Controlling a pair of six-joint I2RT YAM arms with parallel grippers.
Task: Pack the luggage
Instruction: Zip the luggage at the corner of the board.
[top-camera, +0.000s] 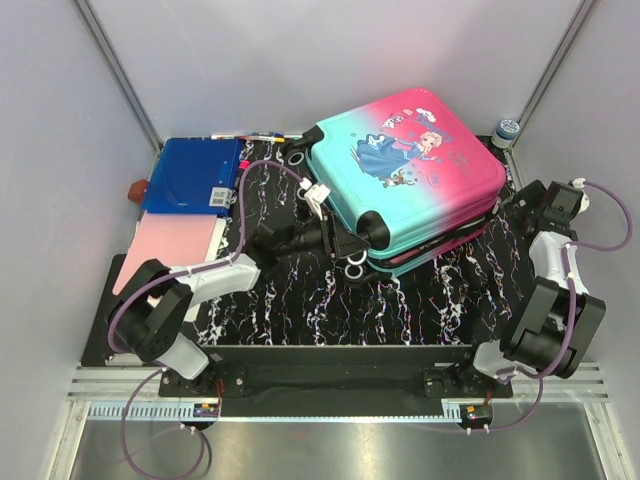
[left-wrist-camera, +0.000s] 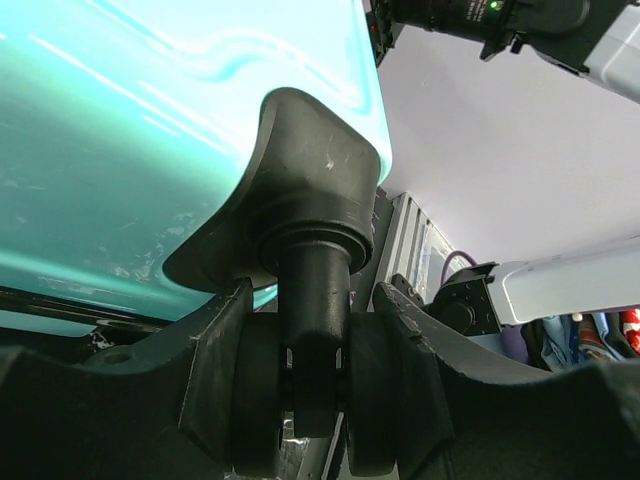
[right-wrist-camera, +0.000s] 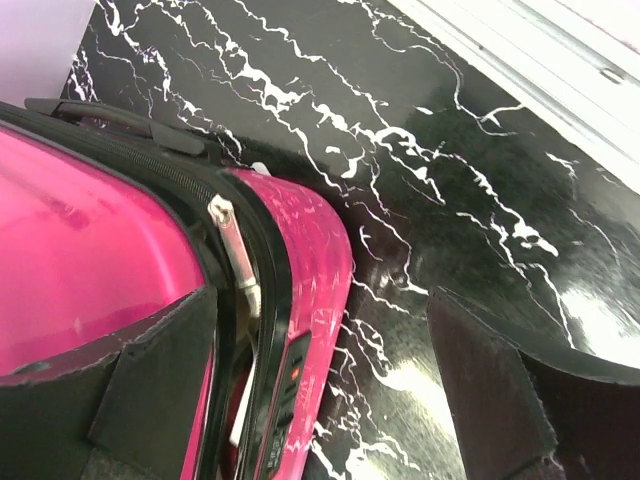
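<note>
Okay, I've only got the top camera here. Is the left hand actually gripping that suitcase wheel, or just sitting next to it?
Observer: Gripping. The left wrist camera shows the left hand with its fingers pressed on both sides of the twin wheel of the luggage.
Operator: And the right hand?
Observer: The right hand is open, one finger over the pink shell, the other over the mat.
Operator: Any zip there?
Observer: A silver zip pull lies on the seam at that corner.

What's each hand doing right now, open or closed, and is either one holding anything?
Left hand: closed on the suitcase wheel.
Right hand: open, holding nothing, one finger over the pink suitcase corner.
</note>
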